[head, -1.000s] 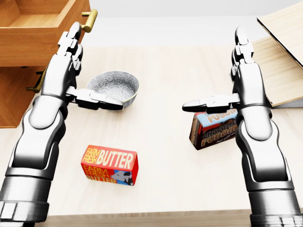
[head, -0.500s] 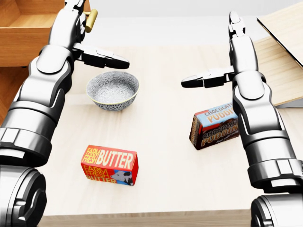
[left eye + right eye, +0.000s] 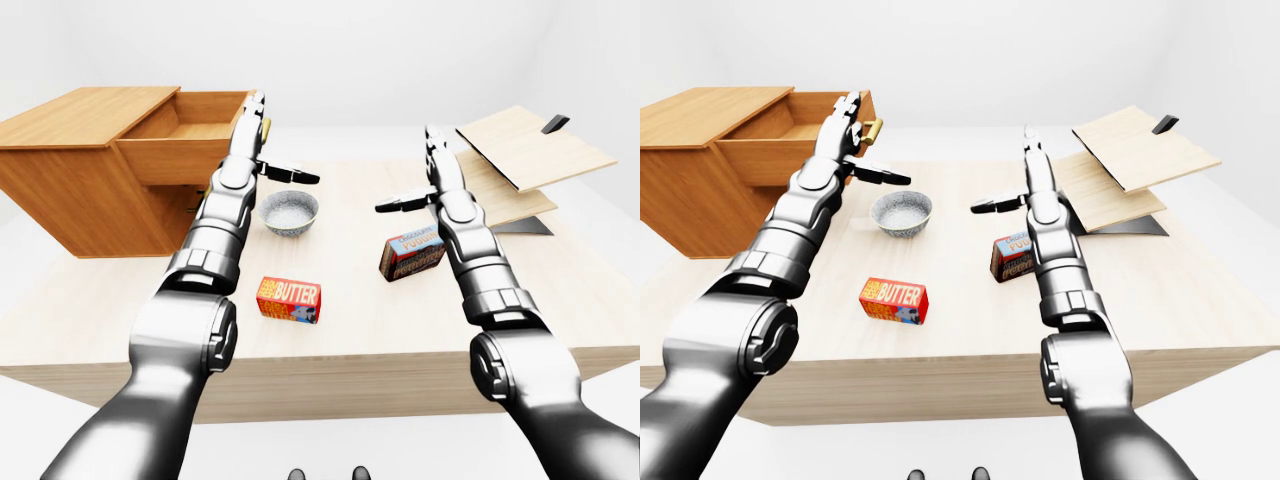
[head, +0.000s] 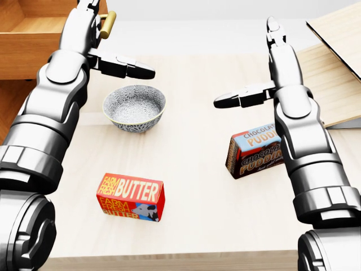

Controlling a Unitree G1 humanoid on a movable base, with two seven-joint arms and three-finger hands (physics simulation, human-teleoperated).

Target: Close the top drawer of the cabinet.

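Here the top drawer (image 3: pixel 185 140) juts open, left hand (image 3: pixel 845 135) spread at its brass handle (image 3: pixel 872 130).

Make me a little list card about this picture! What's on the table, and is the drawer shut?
top drawer: open, pulled out of the cabinet
left hand: open, at the drawer's front by the brass handle
right hand: open, above the table, holding nothing
bowl: grey patterned, empty
butter box: red, lying flat
pudding box: under the right arm
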